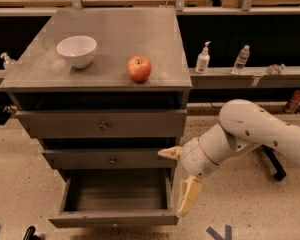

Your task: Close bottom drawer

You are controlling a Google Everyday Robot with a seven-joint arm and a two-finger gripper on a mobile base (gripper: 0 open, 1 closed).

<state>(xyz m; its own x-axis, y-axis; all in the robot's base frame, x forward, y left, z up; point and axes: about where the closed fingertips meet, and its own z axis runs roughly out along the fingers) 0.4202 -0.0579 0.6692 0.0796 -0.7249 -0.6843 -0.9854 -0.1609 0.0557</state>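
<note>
The bottom drawer [115,217] of the grey cabinet is pulled out, and its plain grey inside is empty. Its slim front panel faces the floor edge of the view, and its knob is barely visible. My gripper [179,176] hangs at the drawer's right side, near its front corner. Its two cream fingers are spread apart and hold nothing. One finger [168,152] points left at the middle drawer's right end. The other finger [189,196] points down beside the open drawer's right wall. The white arm reaches in from the right.
The middle drawer [110,159] and the top drawer [103,125] are shut. A white bowl [77,50] and a red apple [139,68] sit on the cabinet top. Bottles [203,59] stand on a shelf behind at the right. A chair base [273,165] is on the floor at the right.
</note>
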